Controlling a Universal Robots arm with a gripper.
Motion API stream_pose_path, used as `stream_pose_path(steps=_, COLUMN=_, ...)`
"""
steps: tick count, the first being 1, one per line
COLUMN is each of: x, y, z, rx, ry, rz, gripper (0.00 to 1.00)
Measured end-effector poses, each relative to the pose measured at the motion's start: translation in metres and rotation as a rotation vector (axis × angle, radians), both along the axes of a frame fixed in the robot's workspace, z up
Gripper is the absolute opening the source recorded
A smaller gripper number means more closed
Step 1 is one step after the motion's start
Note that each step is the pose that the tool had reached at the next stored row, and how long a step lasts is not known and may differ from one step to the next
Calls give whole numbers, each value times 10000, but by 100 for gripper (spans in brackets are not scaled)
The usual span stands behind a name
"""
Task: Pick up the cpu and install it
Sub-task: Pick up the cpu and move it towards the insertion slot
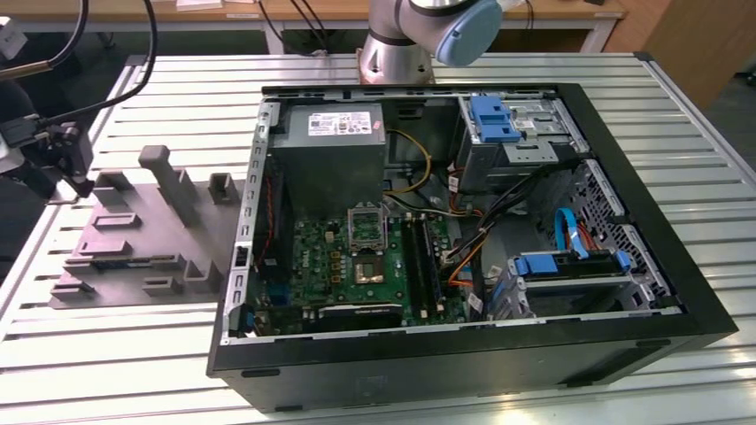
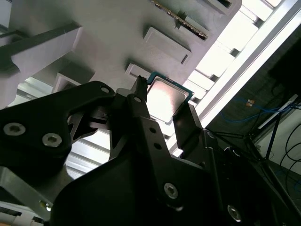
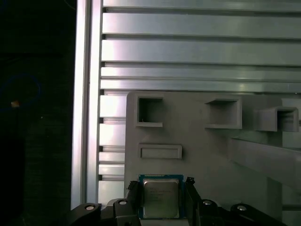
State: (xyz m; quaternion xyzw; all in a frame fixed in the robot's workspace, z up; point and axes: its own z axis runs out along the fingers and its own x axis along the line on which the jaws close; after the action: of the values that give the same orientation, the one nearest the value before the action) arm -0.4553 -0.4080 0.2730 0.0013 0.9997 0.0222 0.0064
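The tool [image 3: 161,186] grasps the cpu [image 3: 161,201]: in both wrist views its two black, angular fingers [image 2: 184,123] press against opposite edges of the thin square chip, whose metal top shines silvery grey inside a teal-green rim. Chip and tool sit over a flat part of the matt grey moulded tray [image 3: 211,155], beside a shallow rectangular recess and boxy raised blocks. In the exterior view the tool [image 1: 81,182] hangs over the tray's far corner at the exterior view's left, on the ribbed aluminium desk [image 1: 142,354], well apart from the open black computer case [image 1: 614,341] with its green circuit board [image 1: 331,261]
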Motion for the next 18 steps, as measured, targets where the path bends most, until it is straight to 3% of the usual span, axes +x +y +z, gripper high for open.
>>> stream_pose_path(steps=18, x=0, y=0, z=118, rx=0, ry=-1, rz=-5, gripper=47)
